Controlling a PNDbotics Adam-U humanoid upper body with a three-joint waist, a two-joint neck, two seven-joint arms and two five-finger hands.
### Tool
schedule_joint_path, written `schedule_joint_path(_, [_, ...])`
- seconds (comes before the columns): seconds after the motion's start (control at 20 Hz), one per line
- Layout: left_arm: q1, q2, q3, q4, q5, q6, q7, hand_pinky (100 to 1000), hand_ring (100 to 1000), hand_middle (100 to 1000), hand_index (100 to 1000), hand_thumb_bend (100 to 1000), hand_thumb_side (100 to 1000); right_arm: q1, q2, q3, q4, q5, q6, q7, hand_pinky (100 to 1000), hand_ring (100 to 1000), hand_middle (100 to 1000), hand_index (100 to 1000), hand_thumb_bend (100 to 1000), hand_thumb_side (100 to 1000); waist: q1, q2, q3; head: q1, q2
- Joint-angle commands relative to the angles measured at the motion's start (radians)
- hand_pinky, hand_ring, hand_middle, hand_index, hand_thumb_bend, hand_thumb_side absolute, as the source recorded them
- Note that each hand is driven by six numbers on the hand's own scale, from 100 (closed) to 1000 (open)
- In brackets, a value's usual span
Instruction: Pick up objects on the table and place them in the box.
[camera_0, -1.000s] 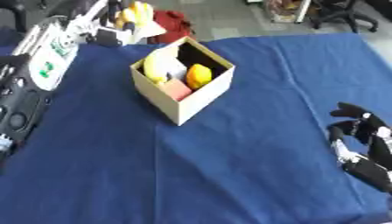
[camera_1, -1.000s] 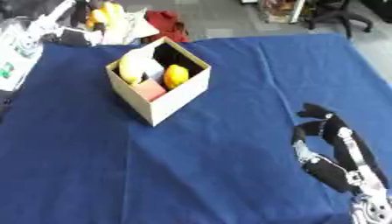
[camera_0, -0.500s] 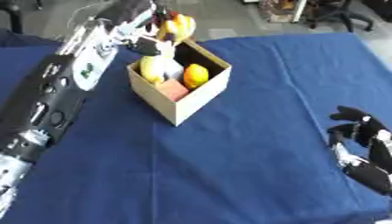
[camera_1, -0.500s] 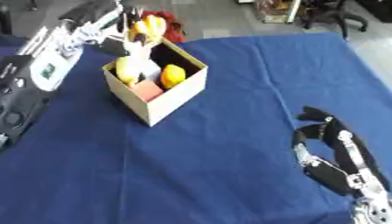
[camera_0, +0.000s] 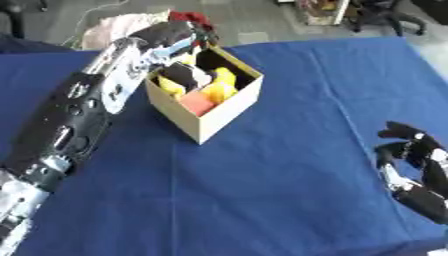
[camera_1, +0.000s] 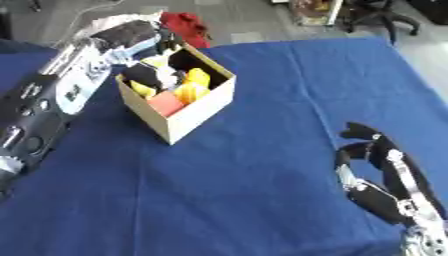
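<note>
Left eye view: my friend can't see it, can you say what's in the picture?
The left robot hand reaches into an open tan cardboard box holding yellow and pink things, on a blue tablecloth. The right robot hand hovers near the lower right, fingers up.

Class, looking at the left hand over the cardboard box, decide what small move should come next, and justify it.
Probably lift the left hand straight up: its fingers reach down into the open cardboard box among the yellow items, so the placing looks nearly complete.
</note>
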Motion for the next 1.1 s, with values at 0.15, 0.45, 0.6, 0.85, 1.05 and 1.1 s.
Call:
schedule_joint_path(0.15, [0.029,0.102,0.053,-0.161,0.105,0.031,0.066,765,595,628,809,100,456,-0.007,-0.022,-0.015,-0.013,0.001,0.002,-0.008,698,676,748,881,100,317,0.008,-0.007,0.014,-0.016,-0.010])
schedule_joint_path(0.45, [0.196,0.266,0.207,-0.541,0.510,0.112,0.296,763,582,594,748,100,432,-0.002,-0.026,-0.030,-0.016,0.006,0.004,-0.023,698,675,747,881,100,317,0.011,-0.006,0.068,-0.042,-0.009])
schedule_joint_path(0.6, [0.334,0.314,0.290,-0.700,0.678,0.109,0.401,760,577,587,734,100,456,-0.001,-0.026,-0.036,-0.021,0.006,0.003,-0.034,694,671,743,879,100,318,0.013,-0.006,0.097,-0.043,-0.006])
schedule_joint_path(0.85, [0.571,0.249,0.391,-0.833,0.792,0.124,0.549,752,561,567,708,100,525,0.004,-0.030,-0.043,-0.025,-0.018,0.006,-0.068,690,664,737,874,100,341,0.009,-0.007,0.142,-0.036,0.014])
schedule_joint_path(1.05, [0.703,0.119,0.411,-0.849,0.796,0.118,0.595,757,564,569,708,100,628,0.010,-0.030,-0.050,-0.027,-0.048,0.010,-0.096,686,655,725,864,100,365,0.002,-0.006,0.172,-0.024,0.034])
schedule_joint_path(1.1, [0.730,0.085,0.411,-0.847,0.793,0.117,0.597,759,564,570,708,100,654,0.012,-0.029,-0.050,-0.028,-0.056,0.011,-0.101,686,654,725,863,100,376,0.000,-0.006,0.177,-0.020,0.039])
